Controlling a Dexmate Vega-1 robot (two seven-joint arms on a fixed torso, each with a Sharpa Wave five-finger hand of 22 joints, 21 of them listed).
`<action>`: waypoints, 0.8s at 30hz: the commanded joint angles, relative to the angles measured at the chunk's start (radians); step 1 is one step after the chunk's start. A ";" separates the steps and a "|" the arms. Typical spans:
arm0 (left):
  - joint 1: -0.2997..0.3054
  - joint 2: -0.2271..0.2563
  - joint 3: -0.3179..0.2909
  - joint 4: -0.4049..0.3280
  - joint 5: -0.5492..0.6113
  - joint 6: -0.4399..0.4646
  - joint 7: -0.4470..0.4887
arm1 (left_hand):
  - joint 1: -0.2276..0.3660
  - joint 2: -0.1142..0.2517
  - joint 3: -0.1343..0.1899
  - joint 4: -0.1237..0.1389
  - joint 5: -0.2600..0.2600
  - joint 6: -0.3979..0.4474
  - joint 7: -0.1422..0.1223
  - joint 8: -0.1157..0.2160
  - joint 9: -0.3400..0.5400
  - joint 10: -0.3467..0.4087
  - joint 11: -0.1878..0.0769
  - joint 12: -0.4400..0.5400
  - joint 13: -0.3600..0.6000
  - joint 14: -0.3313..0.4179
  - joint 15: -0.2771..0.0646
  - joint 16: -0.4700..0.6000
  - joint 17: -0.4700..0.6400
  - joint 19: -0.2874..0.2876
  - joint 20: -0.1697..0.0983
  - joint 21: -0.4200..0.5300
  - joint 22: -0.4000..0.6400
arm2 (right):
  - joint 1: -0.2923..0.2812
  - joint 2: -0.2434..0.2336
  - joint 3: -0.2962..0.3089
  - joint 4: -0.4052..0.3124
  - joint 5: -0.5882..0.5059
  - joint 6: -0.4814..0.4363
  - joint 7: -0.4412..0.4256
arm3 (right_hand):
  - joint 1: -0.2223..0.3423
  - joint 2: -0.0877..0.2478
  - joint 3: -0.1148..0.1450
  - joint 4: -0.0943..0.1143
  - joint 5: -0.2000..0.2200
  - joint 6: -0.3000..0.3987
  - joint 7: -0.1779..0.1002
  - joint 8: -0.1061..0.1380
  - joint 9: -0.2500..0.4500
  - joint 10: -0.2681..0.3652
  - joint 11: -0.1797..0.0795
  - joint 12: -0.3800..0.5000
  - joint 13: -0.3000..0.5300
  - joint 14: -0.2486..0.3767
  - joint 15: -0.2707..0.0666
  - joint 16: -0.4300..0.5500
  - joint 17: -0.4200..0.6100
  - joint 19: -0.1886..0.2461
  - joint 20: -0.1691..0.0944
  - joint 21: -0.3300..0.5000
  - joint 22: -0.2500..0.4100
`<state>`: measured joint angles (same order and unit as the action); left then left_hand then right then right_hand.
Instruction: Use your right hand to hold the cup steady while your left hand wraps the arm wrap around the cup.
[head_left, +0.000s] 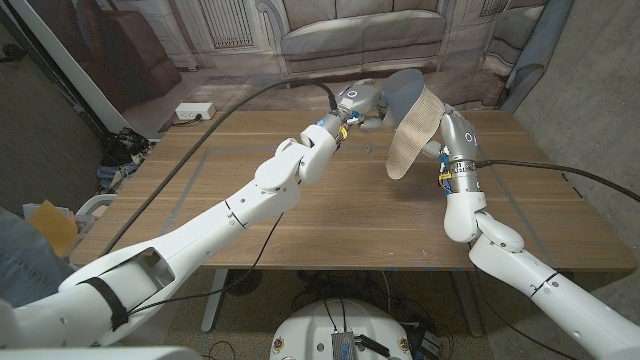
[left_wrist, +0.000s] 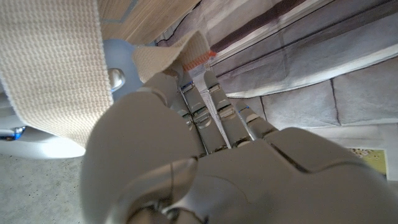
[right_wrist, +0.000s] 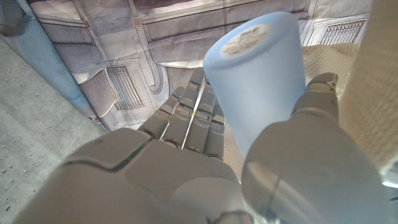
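Head view showed the right hand (head_left: 432, 122) gripping the pale blue cup (head_left: 400, 97) above the far part of the wooden table (head_left: 330, 215), the cup a little tilted, its long axis roughly upright. The beige arm wrap (head_left: 413, 135) hung over the cup and trailed down on its near side. The left hand (head_left: 358, 104) was just beside the cup, on the cup's left, nearer the wrap's upper end.

Right wrist view added the cup's flat base (right_wrist: 244, 40) pointing away from the palm. Left wrist view showed the left hand's fingers (left_wrist: 205, 109) pinching the wrap's end, with the strap (left_wrist: 56, 68) draped beside the cup.
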<state>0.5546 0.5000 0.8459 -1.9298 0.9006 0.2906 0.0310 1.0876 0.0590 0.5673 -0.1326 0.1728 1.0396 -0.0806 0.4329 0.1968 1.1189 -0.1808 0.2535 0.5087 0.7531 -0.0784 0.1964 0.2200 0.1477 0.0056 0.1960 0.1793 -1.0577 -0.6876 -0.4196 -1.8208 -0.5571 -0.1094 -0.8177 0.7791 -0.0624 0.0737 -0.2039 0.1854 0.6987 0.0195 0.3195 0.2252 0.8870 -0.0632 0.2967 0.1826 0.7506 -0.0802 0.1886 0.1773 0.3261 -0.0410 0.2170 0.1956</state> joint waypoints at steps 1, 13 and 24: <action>0.018 0.013 0.001 -0.023 -0.001 -0.041 -0.016 | 0.000 0.006 0.009 0.000 0.004 -0.004 0.002 -0.001 0.002 0.025 -0.025 0.003 0.002 -0.007 -0.068 0.007 0.003 0.000 0.007 0.004 0.003 | 0.028 0.003 -0.022 0.020 0.000 -0.028 0.007 | 0.214 0.217 0.093 0.085 0.006 0.253 -0.245 0.003 0.002 0.157 -0.143 0.002 0.005 0.012 -0.123 -0.001 0.002 -0.001 -0.008 -0.002 -0.001; 0.028 0.010 0.002 -0.027 0.008 -0.074 -0.018 | 0.000 0.008 0.009 -0.001 0.004 -0.007 -0.003 -0.001 0.003 0.022 -0.025 0.004 0.004 -0.016 -0.063 0.008 0.006 0.004 0.014 0.007 0.003 | 0.045 -0.003 -0.045 0.030 -0.020 -0.053 0.007 | 0.214 0.215 0.094 0.085 0.005 0.255 -0.245 0.002 0.001 0.159 -0.143 0.000 0.005 0.012 -0.123 -0.002 0.002 -0.001 -0.008 -0.002 -0.001; 0.059 0.016 -0.016 -0.045 0.012 -0.079 0.005 | 0.002 0.008 0.006 -0.003 0.004 -0.005 -0.004 0.001 0.003 0.021 -0.022 0.006 0.007 -0.018 -0.058 0.012 0.012 0.005 0.025 0.009 0.005 | 0.105 -0.013 -0.105 0.065 -0.097 -0.113 0.039 | 0.215 0.216 0.096 0.086 0.005 0.259 -0.245 0.002 0.002 0.163 -0.143 -0.002 0.005 0.015 -0.123 -0.001 0.002 -0.001 -0.007 -0.002 -0.001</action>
<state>0.5901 0.5106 0.8439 -1.9611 0.9069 0.2205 0.0215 1.0874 0.0592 0.5673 -0.1327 0.1698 1.0359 -0.0837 0.4335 0.2009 1.1191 -0.1805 0.2521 0.5095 0.7408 -0.0768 0.2013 0.2305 0.1570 0.0258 0.2008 0.1792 -1.0017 -0.6902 -0.4749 -1.7833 -0.6004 -0.1786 -0.8044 0.7838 -0.0671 0.0736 -0.2037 0.1900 0.6986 0.0194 0.3136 0.2257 0.9021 -0.0607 0.2966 0.1845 0.7583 -0.0808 0.1886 0.1773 0.3262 -0.0410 0.2170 0.1905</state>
